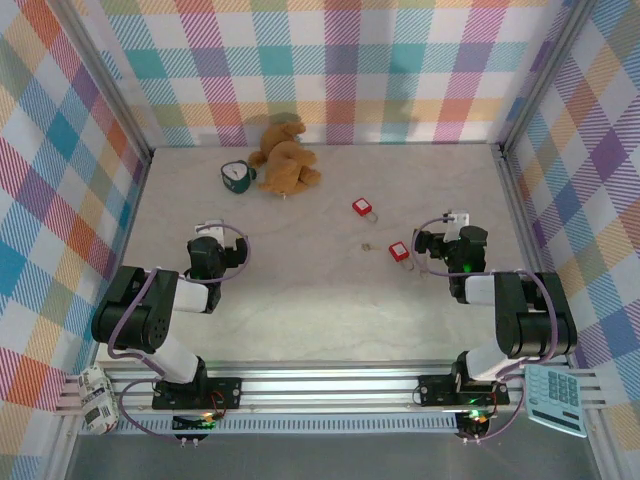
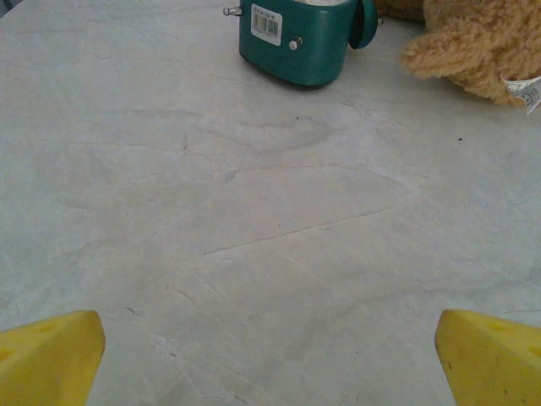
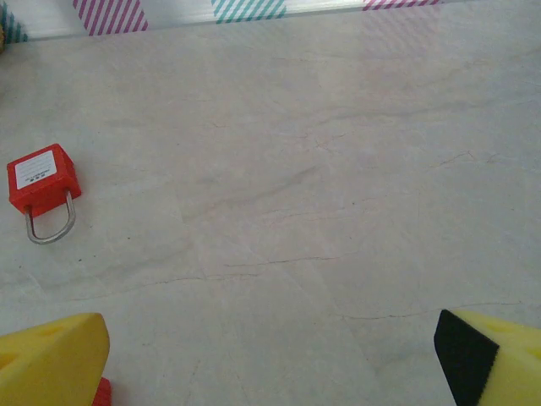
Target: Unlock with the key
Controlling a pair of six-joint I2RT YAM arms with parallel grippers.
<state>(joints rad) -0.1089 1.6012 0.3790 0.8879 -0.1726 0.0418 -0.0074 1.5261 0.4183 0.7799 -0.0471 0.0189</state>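
Teal alarm clock (image 2: pixel 296 42) with barcode sticker, beside plush bear (image 2: pixel 473 42), left gripper (image 2: pixel 270 359) and right gripper (image 3: pixel 270 359) spread wide, empty, key (image 1: pixel 367 247) on table (image 1: pixel 300 320) beside near red padlock (image 1: pixel 399 250), far red padlock (image 1: pixel 364 208) apart, white label unreadable.

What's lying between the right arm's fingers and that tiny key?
A small red padlock lies between the right arm's fingers and the key. The top view shows it, close to the fingers.
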